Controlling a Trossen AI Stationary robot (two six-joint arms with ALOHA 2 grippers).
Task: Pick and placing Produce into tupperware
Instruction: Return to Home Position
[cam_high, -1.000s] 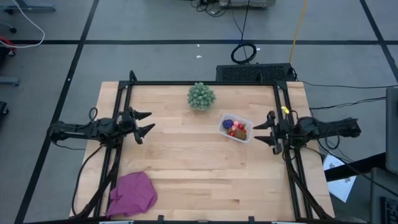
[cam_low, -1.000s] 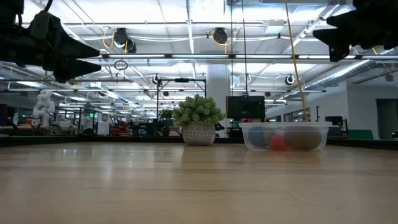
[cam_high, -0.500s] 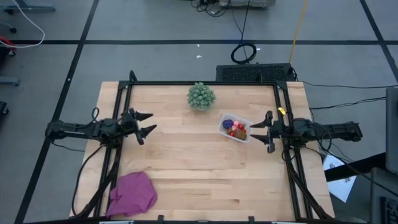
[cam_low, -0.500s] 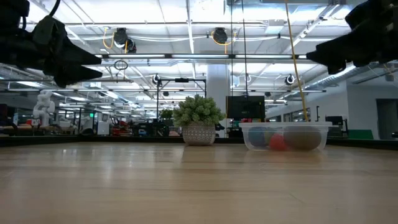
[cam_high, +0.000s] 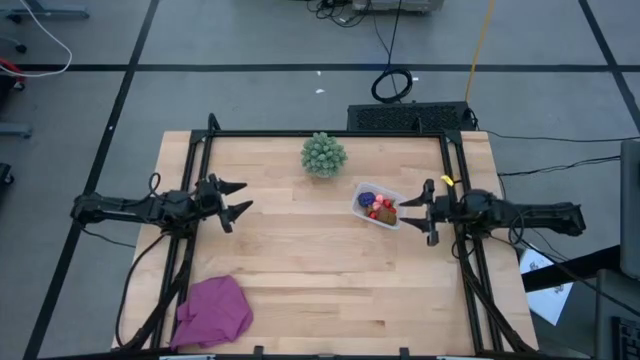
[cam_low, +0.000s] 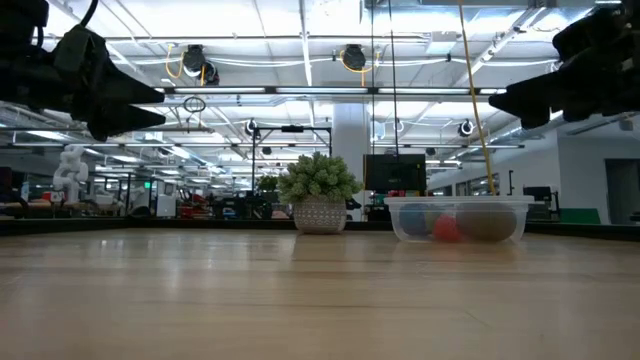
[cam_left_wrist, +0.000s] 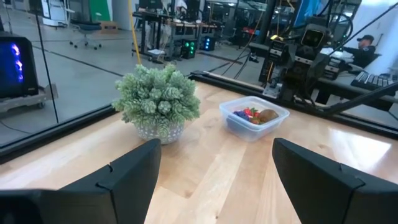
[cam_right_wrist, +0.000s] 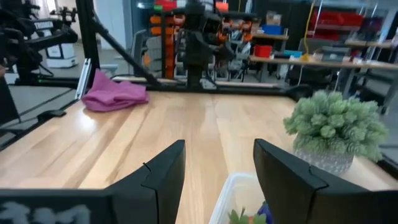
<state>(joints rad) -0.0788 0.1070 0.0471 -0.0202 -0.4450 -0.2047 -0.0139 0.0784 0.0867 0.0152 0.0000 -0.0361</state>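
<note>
Clear plastic tupperware (cam_high: 378, 205) is sitting on the pale wooden table (cam_high: 300, 260), right of centre in the high view, and it is holding the produce: a dark purple grape cluster (cam_high: 366, 199) toward its upper left corner, small red pieces (cam_high: 378, 209) in the middle and a brown kiwi-like oval (cam_high: 390, 212) toward its lower right. The right gripper (cam_high: 411, 212) is hanging just beside the container's right edge, above the table and not touching it, with its two fingers (cam_right_wrist: 163, 171) standing spread apart and gripping nothing. The left gripper (cam_high: 238, 197) is hovering at the left-centre of the high view, well apart from the container, pointing across the table toward it; its fingers (cam_left_wrist: 127, 177) are likewise spread wide and empty. A green spiky ball (cam_high: 324, 154) in a small pot is standing at the upper centre of the table, near the container's upper left. A magenta cloth (cam_high: 213, 310) is lying crumpled at the lower left corner of the table. In the low view both grippers are showing dark in the upper corners, clear of the tabletop.
</note>
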